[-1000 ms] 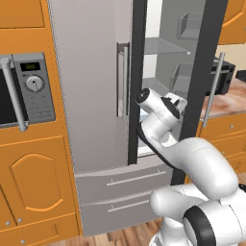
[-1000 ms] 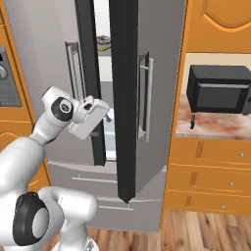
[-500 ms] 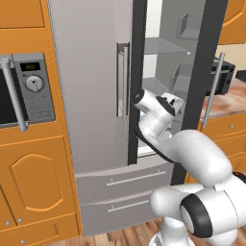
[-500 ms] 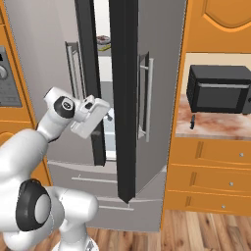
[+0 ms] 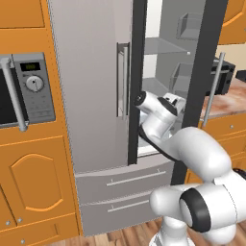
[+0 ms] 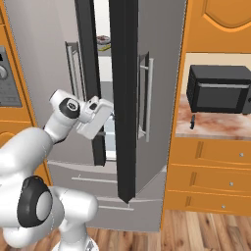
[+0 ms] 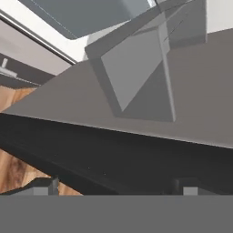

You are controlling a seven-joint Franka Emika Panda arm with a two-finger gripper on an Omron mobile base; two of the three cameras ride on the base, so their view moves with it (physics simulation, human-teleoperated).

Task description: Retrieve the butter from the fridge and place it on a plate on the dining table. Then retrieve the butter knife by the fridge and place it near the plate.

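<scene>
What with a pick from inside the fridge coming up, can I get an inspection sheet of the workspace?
Surface: marbled counter right of the fridge.
Job's things: fridge, left door shut, right door swung open; small dark item on the counter, probably the butter knife; butter not made out.
Clutter: items on an upper fridge shelf, too small to name.
Grippers: tool open, empty, at the fridge opening.
Cables: none in sight.
Surroundings: black microwave on the counter; built-in grey microwave; orange cabinets; wood floor.
</scene>
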